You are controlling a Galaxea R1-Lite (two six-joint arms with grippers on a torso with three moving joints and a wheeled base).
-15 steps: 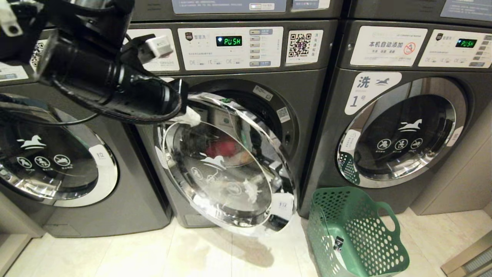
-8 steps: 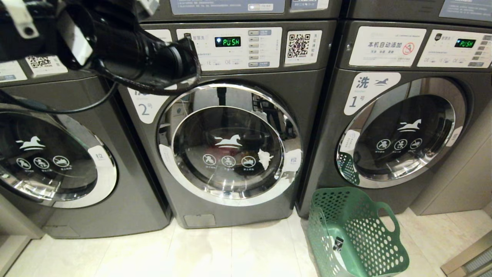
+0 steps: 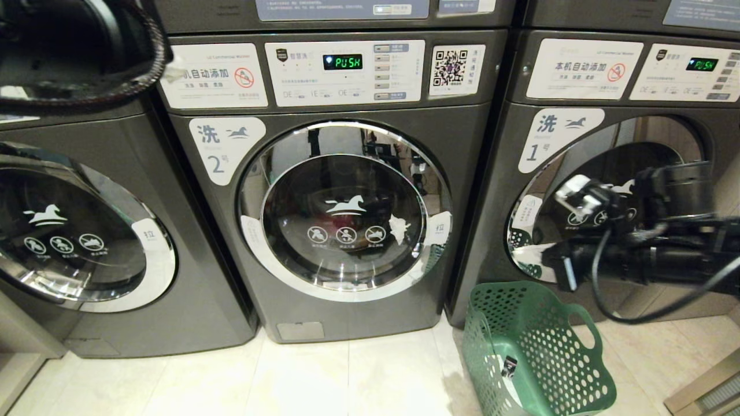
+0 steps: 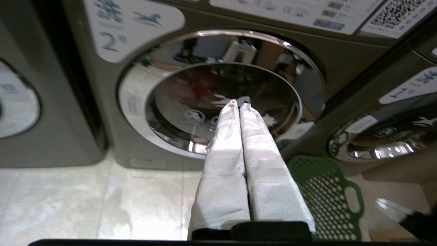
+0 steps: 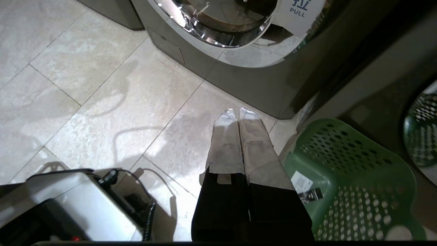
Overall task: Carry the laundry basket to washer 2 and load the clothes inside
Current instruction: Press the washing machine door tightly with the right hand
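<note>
Washer 2 (image 3: 222,147) stands in the middle with its chrome-ringed door (image 3: 346,211) closed. Through the glass a red patch of the clothes (image 4: 201,87) shows dimly inside the drum. The green laundry basket (image 3: 537,352) sits on the floor to the washer's right, with only a small label inside it. My left gripper (image 4: 238,104) is shut and empty, hanging in the air in front of the door. My left arm (image 3: 69,52) fills the upper left corner. My right gripper (image 5: 236,111) is shut and empty above the floor beside the basket (image 5: 358,171). My right arm (image 3: 665,260) reaches across washer 1.
Washer 1 (image 3: 555,138) stands to the right and another like washer (image 3: 75,231) to the left, both with doors closed. Pale floor tiles (image 3: 324,381) run in front. My own base (image 5: 61,205) shows low in the right wrist view.
Washer 2's door, open a second ago, is now closed. My left arm has drawn away up to the upper left. My right arm has come into view in front of washer 1.
</note>
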